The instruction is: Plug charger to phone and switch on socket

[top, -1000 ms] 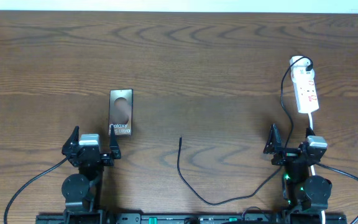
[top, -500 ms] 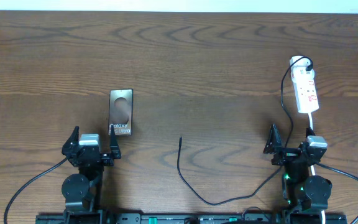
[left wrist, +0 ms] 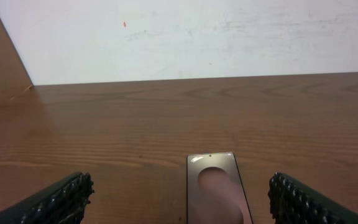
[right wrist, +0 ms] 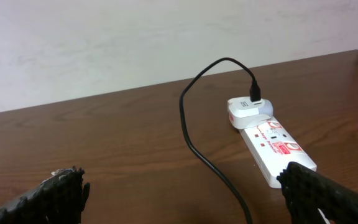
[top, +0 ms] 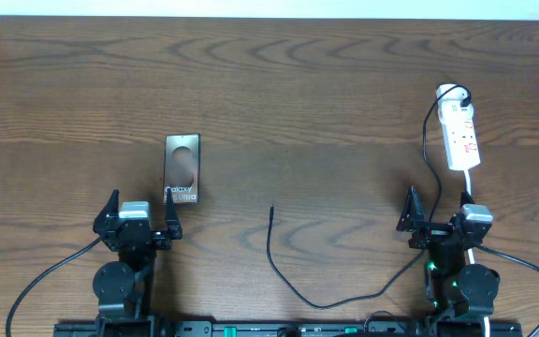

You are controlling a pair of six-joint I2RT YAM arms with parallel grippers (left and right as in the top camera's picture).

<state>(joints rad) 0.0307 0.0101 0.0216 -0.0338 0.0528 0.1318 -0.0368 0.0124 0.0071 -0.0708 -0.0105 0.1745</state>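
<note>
The phone (top: 182, 169) lies flat on the brown table (top: 326, 84), with its white letters at the end near the robot. The left gripper (top: 141, 198) sits just behind the phone on the robot's side. Its two fingers are spread wide apart and hold nothing. In the left wrist view the phone shows straight ahead, between those fingers. The charger (top: 269, 245) is a thin black cable. Its loose small tip lies to the right of the phone, a bit nearer the robot, and does not touch it. The cable bends toward the robot and then runs far to the right of the phone, up to its white plug (top: 449, 93). That plug sits in the far end of the socket (top: 461, 138), a white strip with red marks, well apart from the phone. The right gripper (top: 438, 201) is far to the right of the phone, on the robot's side of the socket. Its fingers are spread wide too, with nothing in them.
</note>
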